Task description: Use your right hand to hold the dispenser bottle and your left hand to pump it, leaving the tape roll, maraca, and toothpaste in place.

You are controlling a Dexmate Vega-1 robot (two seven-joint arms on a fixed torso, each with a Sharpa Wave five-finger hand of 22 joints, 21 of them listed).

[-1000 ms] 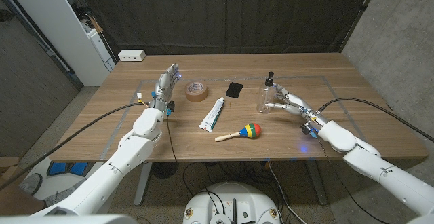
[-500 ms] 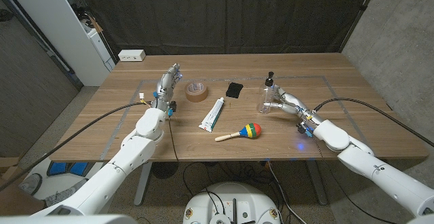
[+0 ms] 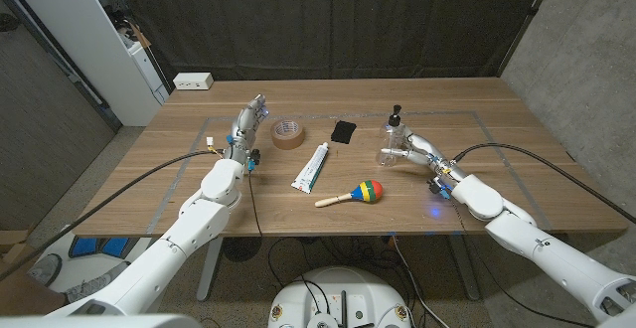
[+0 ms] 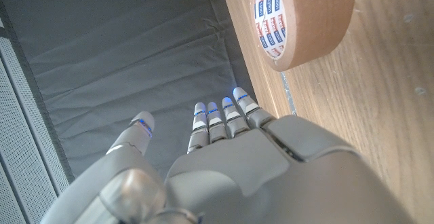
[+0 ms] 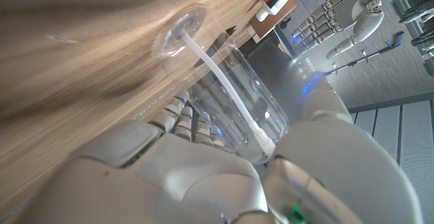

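The clear dispenser bottle (image 3: 395, 141) with a black pump stands upright at the table's right middle. My right hand (image 3: 414, 150) is open around its lower body. In the right wrist view the fingers (image 5: 169, 125) and thumb stand on either side of the bottle (image 5: 234, 98), with its white tube showing inside. My left hand (image 3: 248, 119) stands on its edge at the left, fingers straight and holding nothing, just beside the brown tape roll (image 3: 287, 134). The left wrist view shows that hand (image 4: 230, 163) with the tape roll (image 4: 298, 20) close ahead. The white toothpaste tube (image 3: 311, 166) and the striped maraca (image 3: 354, 194) lie between my hands.
A small black object (image 3: 344, 131) lies behind the toothpaste. A white power strip (image 3: 193, 82) sits at the back left corner of the wooden table (image 3: 517, 184). Cables trail from both arms across the table's sides.
My right arm has slid in toward the bottle and the open hand has moved in around its base. The left hand, tape roll, toothpaste and maraca have stayed put.
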